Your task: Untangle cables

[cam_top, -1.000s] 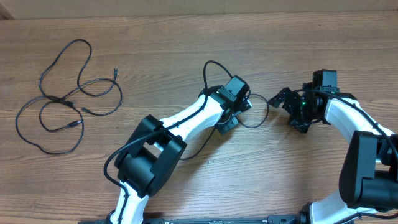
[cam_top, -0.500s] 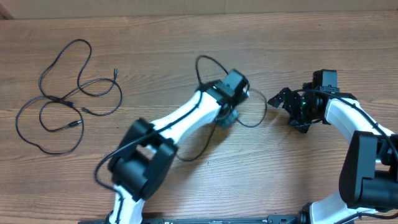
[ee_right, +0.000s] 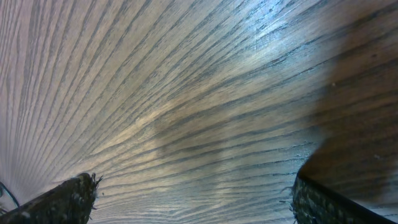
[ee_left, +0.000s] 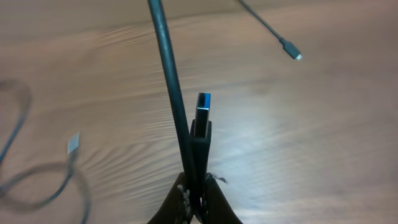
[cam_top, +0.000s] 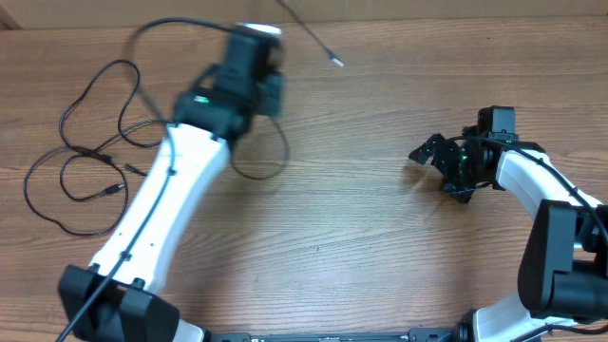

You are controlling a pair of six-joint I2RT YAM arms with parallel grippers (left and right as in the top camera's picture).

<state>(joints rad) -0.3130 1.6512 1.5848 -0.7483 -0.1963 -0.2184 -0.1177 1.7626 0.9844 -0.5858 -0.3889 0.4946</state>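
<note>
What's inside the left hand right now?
The left hand is shut on a black cable. A blue-tipped plug sticks out just beyond the grip. The part pinched inside the grip is covered, so how the cable and plug join cannot be seen.

Soft, even light is falling from above on the table (cam_top: pixel 380 237), throwing only faint shadows, while the left arm (cam_top: pixel 161 199) is smearing into motion blur toward the table's far edge. In the left wrist view, pale glare is spreading across the table's middle and the cables (ee_left: pixel 73 144) at its left are blurring. In the right wrist view, glare is shining at the table's upper right, shadow is pooling at its lower right, and the right fingertips (ee_right: pixel 62 199) are sitting out of focus.
</note>
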